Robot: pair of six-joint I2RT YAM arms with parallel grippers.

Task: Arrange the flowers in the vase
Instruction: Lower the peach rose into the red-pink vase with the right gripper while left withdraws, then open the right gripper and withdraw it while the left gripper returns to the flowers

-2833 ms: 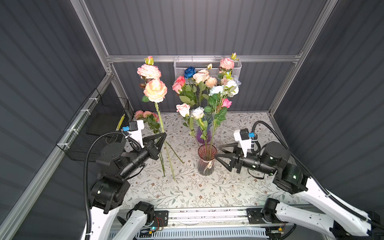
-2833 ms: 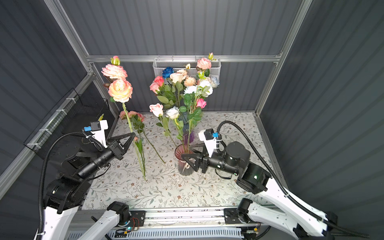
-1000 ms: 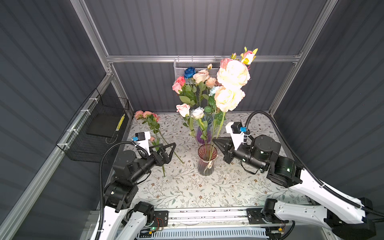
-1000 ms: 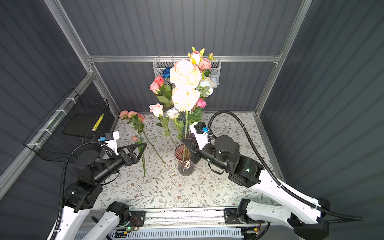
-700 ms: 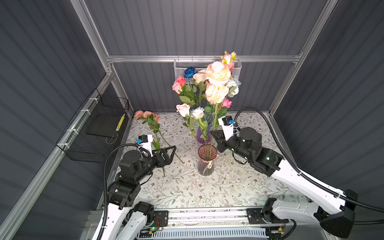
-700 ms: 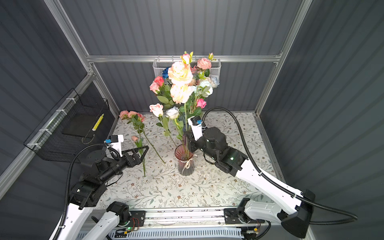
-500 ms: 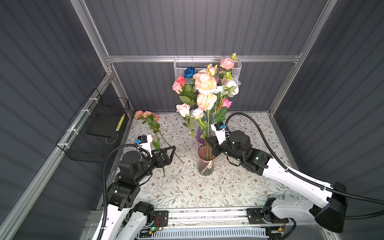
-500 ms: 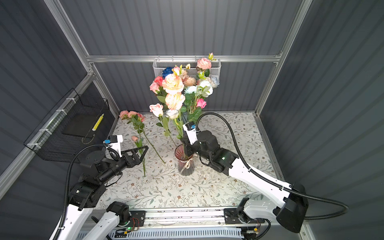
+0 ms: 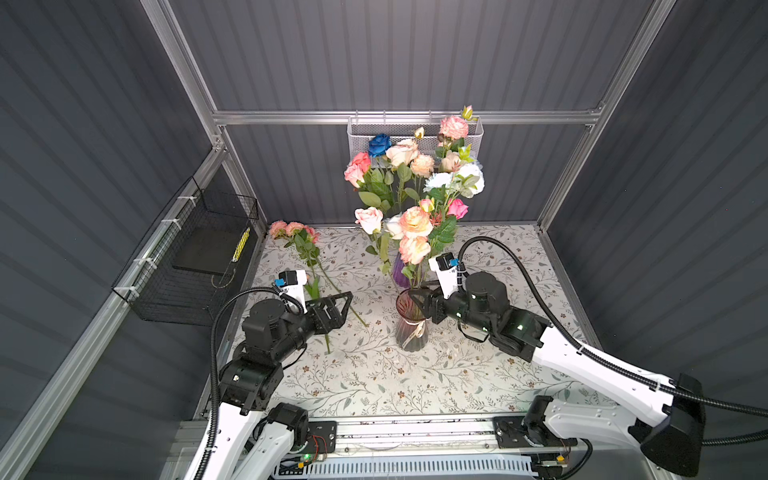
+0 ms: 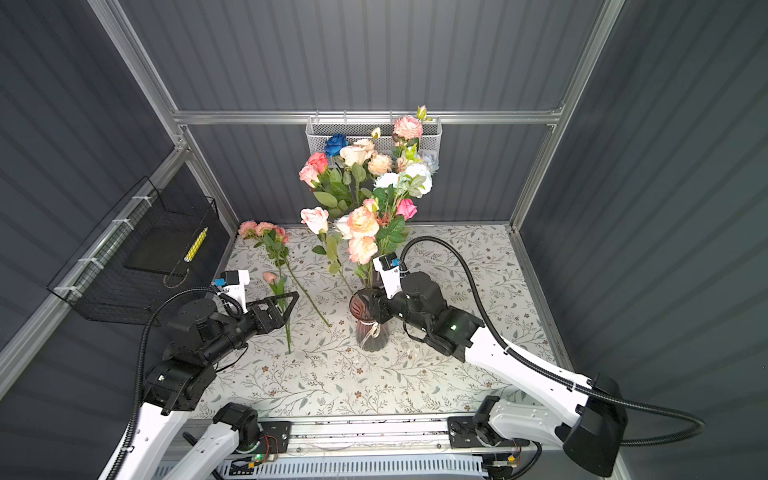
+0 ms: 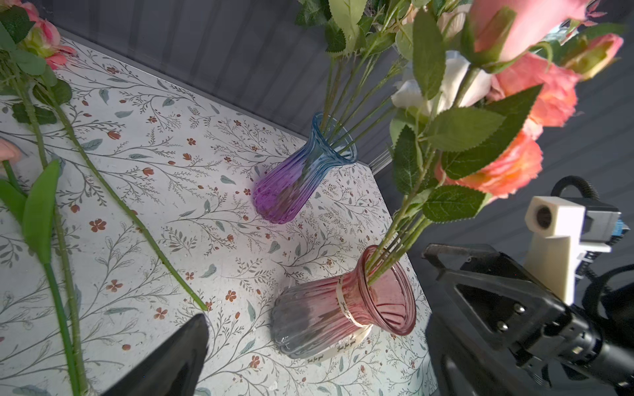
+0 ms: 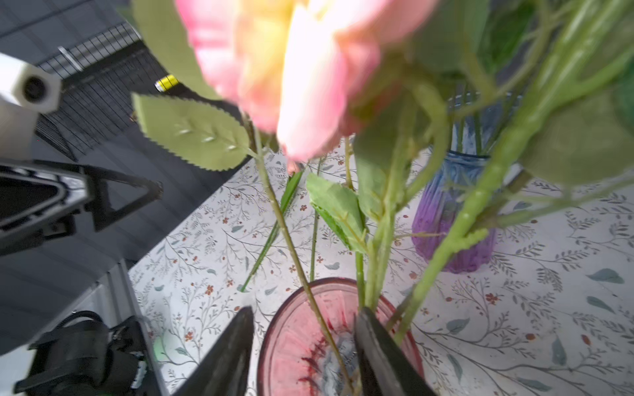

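Step in hand, as judged: release of a stem into the vase. The right end effector [image 12: 305, 312] is held at the rim of the pink ribbed glass vase [image 9: 411, 328]. Its jaws stand apart, green stems pass between them, and nothing is clamped. The peach-and-coral rose spray [image 9: 415, 224] is seated upright in that vase, alongside a few other stems. A blue-to-purple ribbed glass vase [image 11: 298, 181] stands just behind it, filled with pink, cream and white blooms and one blue one.

Not yet placed: long-stemmed pink-bloomed sprays [image 9: 309, 249] are seen lying on the floral-print surface [image 9: 374, 374], left of the vases, with one small pink bud [image 10: 270, 276] beside them. The left end effector [image 9: 337, 311] is poised above their stems, jaws fully apart and empty.

Next move, as judged: the right arm is to be drawn clear of the leaves without the vase being tipped. One lying stem is then to be pinched low by the left end effector and lifted.
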